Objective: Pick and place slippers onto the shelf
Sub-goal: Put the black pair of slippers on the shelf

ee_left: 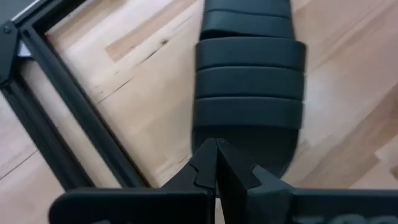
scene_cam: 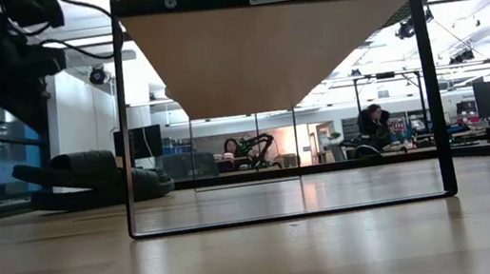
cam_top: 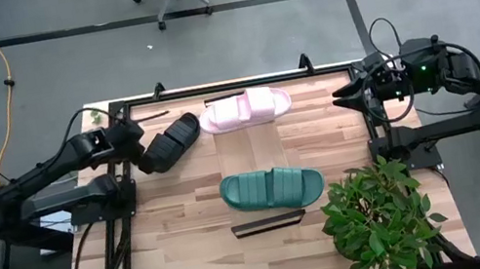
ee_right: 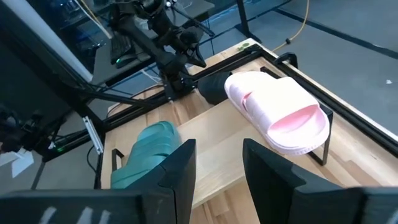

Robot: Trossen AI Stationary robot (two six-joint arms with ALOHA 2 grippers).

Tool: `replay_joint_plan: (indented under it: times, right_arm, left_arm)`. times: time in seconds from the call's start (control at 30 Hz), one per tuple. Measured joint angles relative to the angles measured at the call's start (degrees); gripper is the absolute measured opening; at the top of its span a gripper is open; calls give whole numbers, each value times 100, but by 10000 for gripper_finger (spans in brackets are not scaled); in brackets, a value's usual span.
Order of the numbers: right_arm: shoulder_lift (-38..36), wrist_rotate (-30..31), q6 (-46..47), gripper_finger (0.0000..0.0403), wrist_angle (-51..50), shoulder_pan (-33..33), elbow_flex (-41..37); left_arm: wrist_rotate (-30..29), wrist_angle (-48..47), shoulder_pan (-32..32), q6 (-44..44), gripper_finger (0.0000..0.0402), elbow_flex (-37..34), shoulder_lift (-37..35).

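Shelf [scene_cam: 271, 52] label reading "SHELF1(3)", left hand [ee_left: 216, 163] closed beside black slipper [ee_left: 250, 81], right hand [ee_right: 219, 163] open, idle

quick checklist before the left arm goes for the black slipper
1. Left gripper lined up with the black slipper: ok, it sits at the slipper's end.
2. Left fingers open for a grasp: not ok, they are pressed together.
3. Black slipper resting on the tabletop, off the shelf: ok.
4. Free room on the shelf: ok, bare board shows between the pink slipper and the teal slipper.
5. Right gripper out of the way: ok, it is at the table's right edge, open and empty.
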Motion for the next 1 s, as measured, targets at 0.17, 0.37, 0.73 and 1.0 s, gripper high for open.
replay_joint_plan:
  times: [0.17, 0.37, 0.73, 1.0]
  right_arm:
    - [2, 51, 89, 123, -1, 0, 0]
    - [2, 184, 91, 123, -1, 2, 0]
    - [44, 243, 220, 123, -1, 0, 0]
    - [129, 238, 220, 123, -1, 2, 0]
  left_arm:
    - [285, 64, 598, 488, 0, 0, 119]
    - [776, 444, 1193, 1033, 0, 0, 358]
    - [834, 473, 1436, 1522, 0, 0, 1212]
    - [743, 810, 1425, 1521, 0, 0, 1662]
